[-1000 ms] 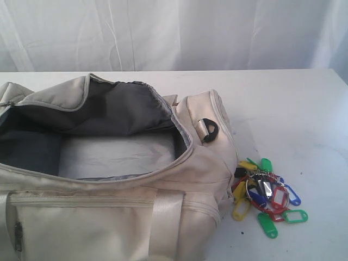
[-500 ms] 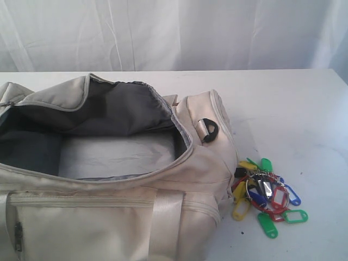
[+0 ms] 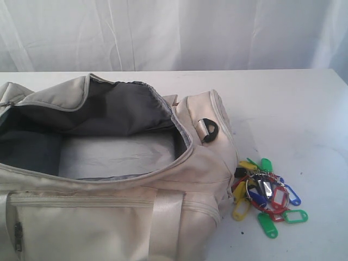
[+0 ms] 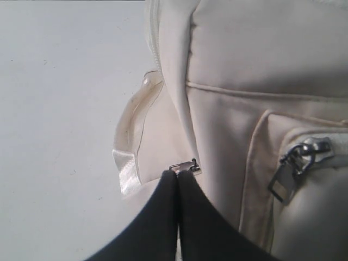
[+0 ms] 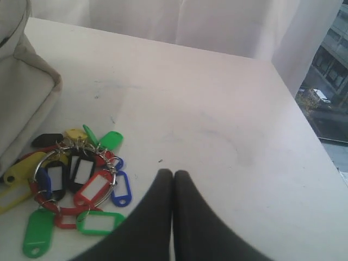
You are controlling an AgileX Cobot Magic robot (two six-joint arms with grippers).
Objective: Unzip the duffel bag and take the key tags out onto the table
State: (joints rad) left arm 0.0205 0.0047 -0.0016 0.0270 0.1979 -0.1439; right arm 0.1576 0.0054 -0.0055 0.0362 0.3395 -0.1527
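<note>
Bag point(image 3: 202, 182) is laid unzipped on table point(image 3: 293, 103), long axis left to right in the exterior view, opening upward. Tags point(image 3: 266, 196) are heaped just beside its right end. Left gripper point(image 4: 178, 175) jaws are pressed together by bag; right gripper point(image 5: 173, 175) jaws likewise, empty, near tags.

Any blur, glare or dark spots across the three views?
Exterior view: soft; cream fabric duffel bag shadowed inside. Left wrist view: black left gripper blurred up close. Right wrist view: coloured plastic key tags sharp, white table bright.
</note>
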